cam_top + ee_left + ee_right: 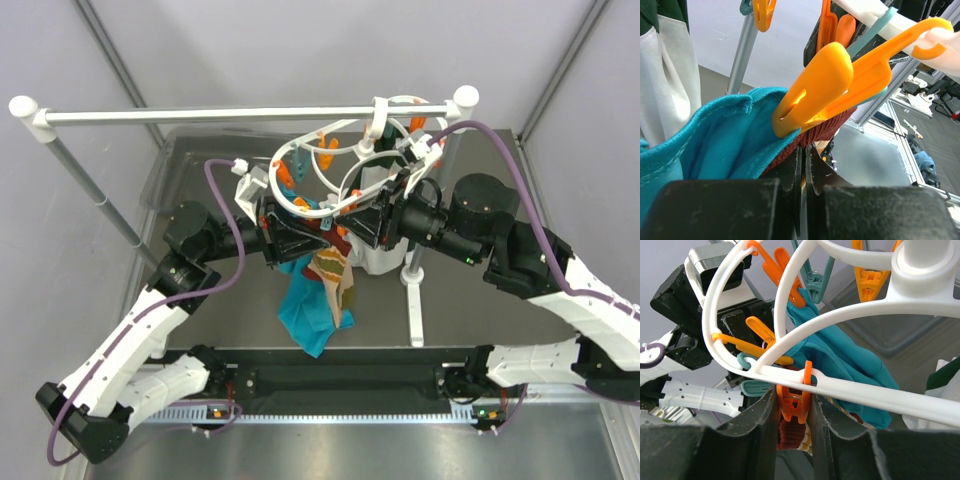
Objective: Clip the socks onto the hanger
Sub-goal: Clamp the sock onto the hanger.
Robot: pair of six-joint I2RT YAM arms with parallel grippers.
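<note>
I count: hanger (pixel 870 397), one; rail (pixel 200 115), one; teal cloth (pixel 305 320), one; white cloth (pixel 670 85), one; sock (pixel 330 265), one seen; orange clips (pixel 795 402), at least five.

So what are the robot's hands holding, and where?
The left gripper pinches the sock by its dark red edge; the right gripper squeezes an orange clip by its sides.

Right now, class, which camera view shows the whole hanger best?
The top view: the hanger shows its full ring, hook and clips, hung on the rail. The right wrist view shows only its bars close up. The left wrist view shows just a few clips and a scrap of white bar.
</note>
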